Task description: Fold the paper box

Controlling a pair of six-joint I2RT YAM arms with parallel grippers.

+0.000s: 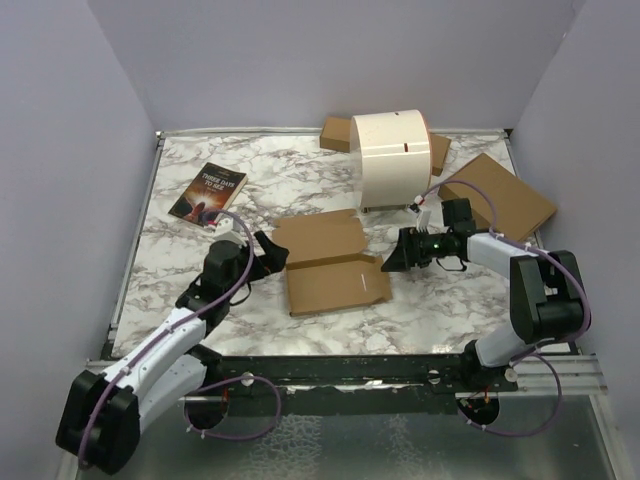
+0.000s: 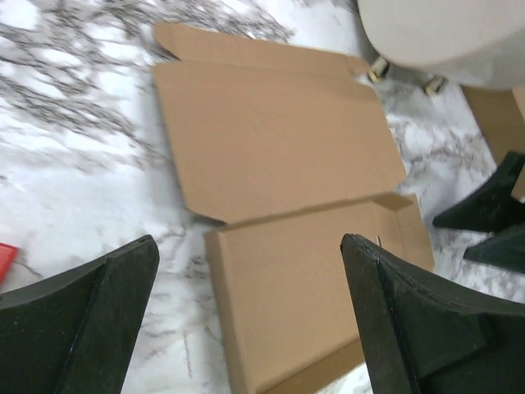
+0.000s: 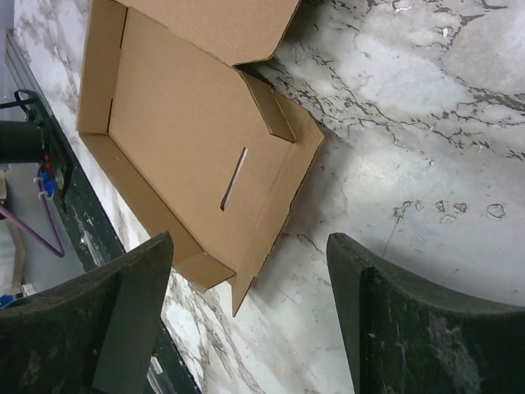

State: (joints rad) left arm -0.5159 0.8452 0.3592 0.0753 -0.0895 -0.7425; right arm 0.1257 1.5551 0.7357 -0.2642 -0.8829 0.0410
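Top external: left gripper (image 1: pixel 270 252) spread wide, empty, just beside left edge of paper box (image 1: pixel 330 265); right gripper (image 1: pixel 392 262) also wide, empty, at the box's right edge, contact unclear. Box lies mid-table on the marble-pattern table (image 1: pixel 440 300): plain brown cardboard, matte, near half a shallow tray with low walls and a narrow slot, far panel flat with flaps. Fingers (image 2: pixel 82 328) black, wedge-shaped. Behind: smooth white cylinder (image 1: pixel 392 160), paperback book (image 1: pixel 208 192), larger cardboard box (image 1: pixel 500 195).
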